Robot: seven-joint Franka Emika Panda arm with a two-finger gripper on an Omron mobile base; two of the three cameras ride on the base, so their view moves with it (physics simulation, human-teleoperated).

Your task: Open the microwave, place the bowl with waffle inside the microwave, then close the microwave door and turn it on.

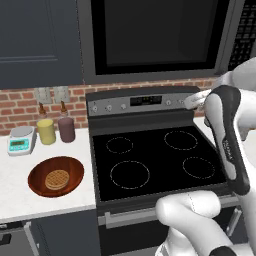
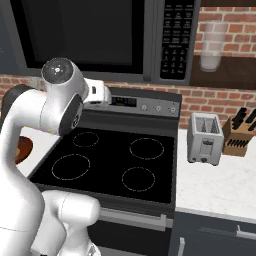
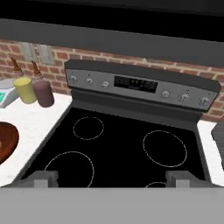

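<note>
Left base view shows the microwave door (image 1: pixel 160 35) shut, so nothing is done yet. The hand (image 3: pixel 111 178), fingers apart and empty, hangs over the stove (image 3: pixel 118 144); the bowl (image 1: pixel 56 176) with the waffle (image 1: pixel 56 179) waits on the counter (image 1: pixel 20 195) to its left.

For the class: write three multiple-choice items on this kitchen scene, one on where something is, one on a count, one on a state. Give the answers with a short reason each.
1. Where is the bowl with the waffle?
A. On the white counter left of the stove
B. Inside the microwave
C. On a stove burner

2. How many bottles stand by the brick wall behind the bowl?
A. One
B. Two
C. Four

3. What is the state of the microwave door?
A. Swung wide open
B. Shut
C. Taken off

Answers:
1. A: the left base view shows the bowl on the counter beside the stove.
2. B: a yellow bottle and a maroon bottle stand side by side.
3. B: its black window sits flush in the microwave front, and the open gripper is over the stove, holding nothing.
</note>
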